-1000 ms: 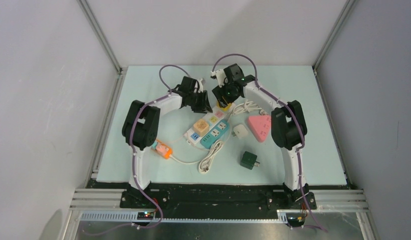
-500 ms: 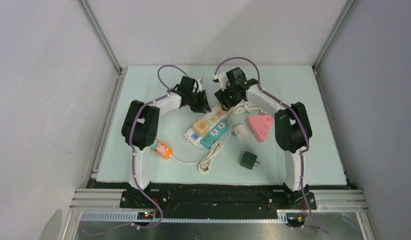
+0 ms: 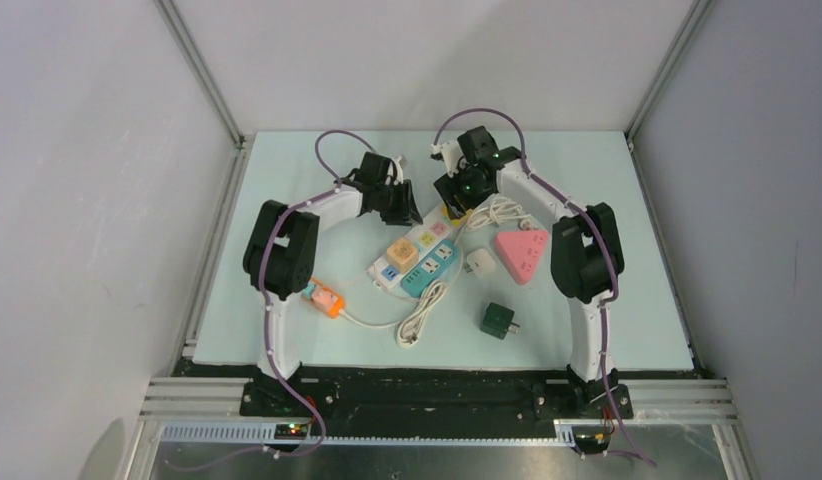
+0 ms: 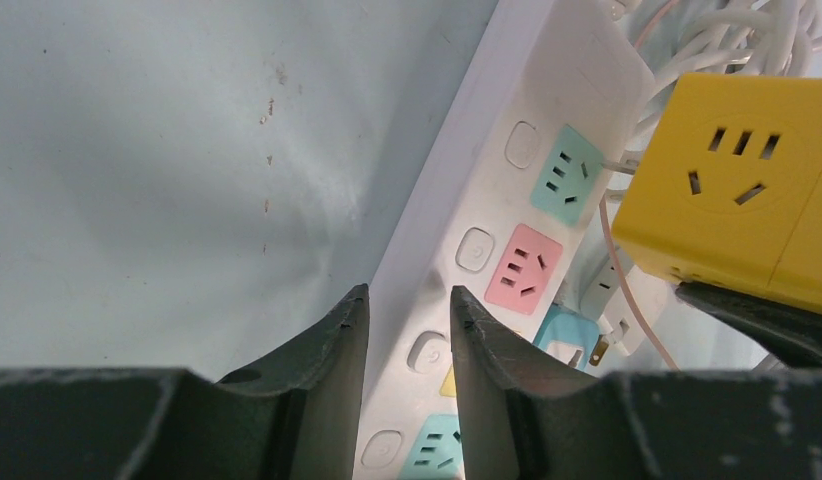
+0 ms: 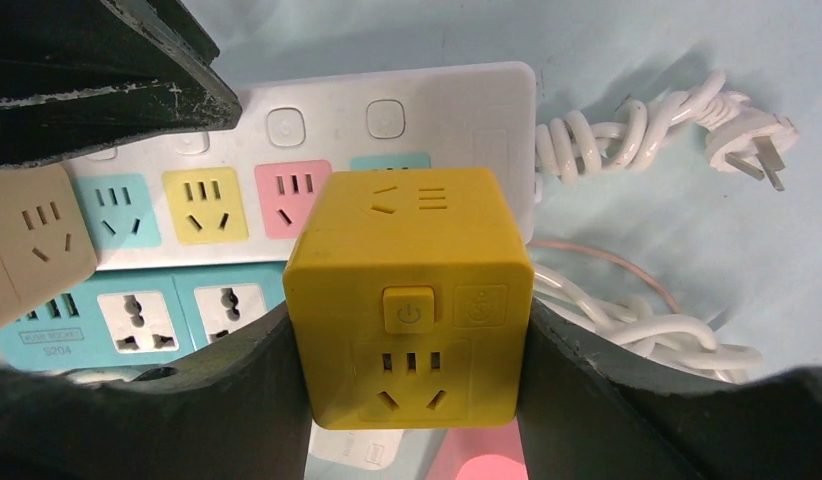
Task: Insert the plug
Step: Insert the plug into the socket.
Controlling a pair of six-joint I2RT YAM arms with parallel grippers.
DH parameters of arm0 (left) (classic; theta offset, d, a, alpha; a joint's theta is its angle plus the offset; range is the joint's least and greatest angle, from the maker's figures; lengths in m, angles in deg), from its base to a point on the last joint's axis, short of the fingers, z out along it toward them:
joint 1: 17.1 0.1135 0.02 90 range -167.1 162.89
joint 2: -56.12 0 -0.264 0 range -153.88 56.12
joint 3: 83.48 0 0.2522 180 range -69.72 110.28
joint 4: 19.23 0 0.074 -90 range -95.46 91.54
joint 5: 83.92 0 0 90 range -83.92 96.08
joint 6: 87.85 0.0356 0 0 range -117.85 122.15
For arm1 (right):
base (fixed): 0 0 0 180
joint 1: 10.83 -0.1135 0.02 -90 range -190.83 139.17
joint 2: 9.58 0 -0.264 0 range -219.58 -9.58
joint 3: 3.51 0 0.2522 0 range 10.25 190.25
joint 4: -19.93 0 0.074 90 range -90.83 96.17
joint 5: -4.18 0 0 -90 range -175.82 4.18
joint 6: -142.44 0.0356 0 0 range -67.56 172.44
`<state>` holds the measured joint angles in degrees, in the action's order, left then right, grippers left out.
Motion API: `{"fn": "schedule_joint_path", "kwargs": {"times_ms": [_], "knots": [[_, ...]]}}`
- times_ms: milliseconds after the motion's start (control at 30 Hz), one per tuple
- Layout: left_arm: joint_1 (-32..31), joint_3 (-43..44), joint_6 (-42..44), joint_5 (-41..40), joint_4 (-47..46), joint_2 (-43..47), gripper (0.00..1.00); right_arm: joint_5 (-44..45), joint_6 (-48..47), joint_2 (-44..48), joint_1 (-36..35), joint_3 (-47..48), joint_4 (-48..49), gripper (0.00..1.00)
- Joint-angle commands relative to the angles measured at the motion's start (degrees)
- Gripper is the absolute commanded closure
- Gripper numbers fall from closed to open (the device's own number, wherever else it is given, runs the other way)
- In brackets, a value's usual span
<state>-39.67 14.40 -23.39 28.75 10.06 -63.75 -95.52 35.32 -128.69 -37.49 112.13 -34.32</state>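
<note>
My right gripper (image 5: 412, 385) is shut on a yellow cube plug (image 5: 412, 300) and holds it just above the far end of the white power strip (image 5: 437, 90). In the left wrist view the cube (image 4: 737, 190) hangs by the end teal socket (image 4: 565, 175), with its metal prongs next to that socket. My left gripper (image 4: 405, 300) is narrowly open. It rests low over the strip's left edge (image 4: 457, 190), one finger on the table side and one over the strip. From above, both grippers meet at the strip's far end (image 3: 434, 225).
A teal power strip (image 3: 432, 268) lies against the white one. A beige cube (image 3: 401, 250) sits plugged into the white strip. Nearby lie a pink triangular strip (image 3: 519, 255), a white adapter (image 3: 480, 262), a dark green adapter (image 3: 500, 320), an orange plug (image 3: 325, 298) and coiled white cable (image 3: 419, 315).
My right gripper has shifted slightly to the right and back with the yellow cube. The left arm has stayed in place.
</note>
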Motion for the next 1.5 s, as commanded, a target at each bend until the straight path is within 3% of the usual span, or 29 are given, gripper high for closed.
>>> {"fn": "schedule_joint_path", "kwargs": {"times_ms": [0, 667, 900, 1133, 1467], "knots": [[0.3, -0.1, -0.6, 0.3, -0.7, 0.9, 0.61, -2.1, -2.2, -1.2, 0.0, 4.1, -4.2, 1.0], [0.3, 0.2, -0.6, 1.0, -0.8, 0.9, 0.61, 2.4, -3.0, -1.6, -2.3, 5.7, 1.4, 1.0], [0.3, -0.1, -0.5, 1.1, -0.7, 1.2, 0.62, 3.3, -5.6, -4.7, -1.6, 8.1, -5.4, 1.0], [0.3, -0.3, -0.5, 1.3, -0.8, 0.9, 0.62, -2.0, -7.5, -6.3, -1.5, 9.5, -8.7, 1.0], [0.3, -0.5, -0.8, 1.3, -0.7, 1.0, 0.62, 1.9, -6.9, -7.8, -1.9, 10.8, -10.2, 1.0]]}}
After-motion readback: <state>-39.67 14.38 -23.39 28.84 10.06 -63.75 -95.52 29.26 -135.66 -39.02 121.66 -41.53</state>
